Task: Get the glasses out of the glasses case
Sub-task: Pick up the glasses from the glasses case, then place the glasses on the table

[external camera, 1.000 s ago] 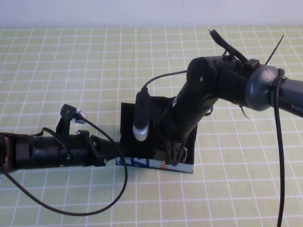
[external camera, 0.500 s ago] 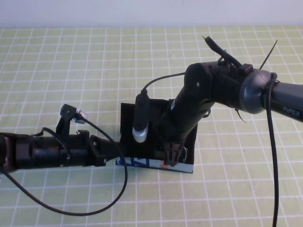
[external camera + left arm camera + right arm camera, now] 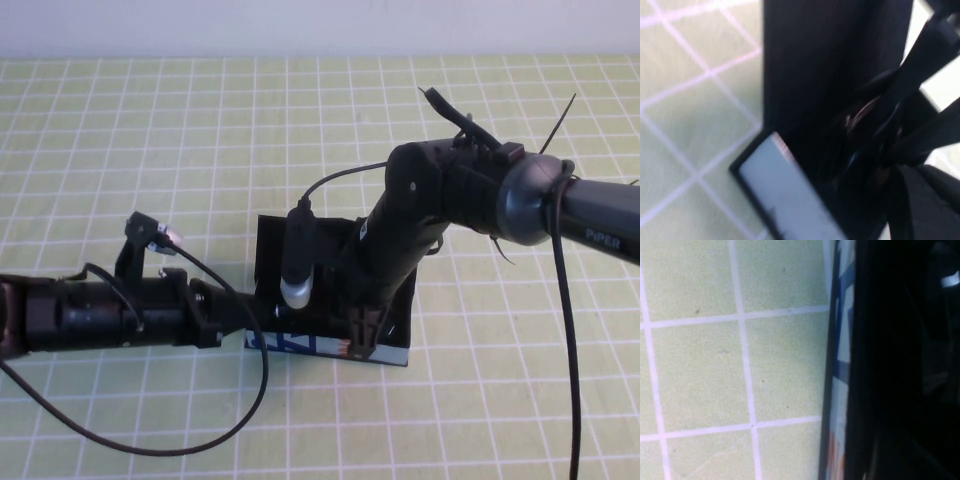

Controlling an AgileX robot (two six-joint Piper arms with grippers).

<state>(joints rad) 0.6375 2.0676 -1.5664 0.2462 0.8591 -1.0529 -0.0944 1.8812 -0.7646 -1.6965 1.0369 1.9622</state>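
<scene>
The glasses case lies open in the middle of the table, lid up at the back, its white front with blue and orange print facing me. The front also shows in the left wrist view and the right wrist view. My left gripper comes in low from the left and is shut beside the case's left end. My right gripper reaches steeply down into the case near its right half. The glasses are hidden in the dark inside under the right gripper.
The table is covered by a green cloth with a white grid. A black cable loops on the cloth in front of the left arm. The right arm's bulk hangs over the case's back right.
The right arm's elbow has shifted a little to the left while its gripper stays down in the case. The left arm has risen slightly.
</scene>
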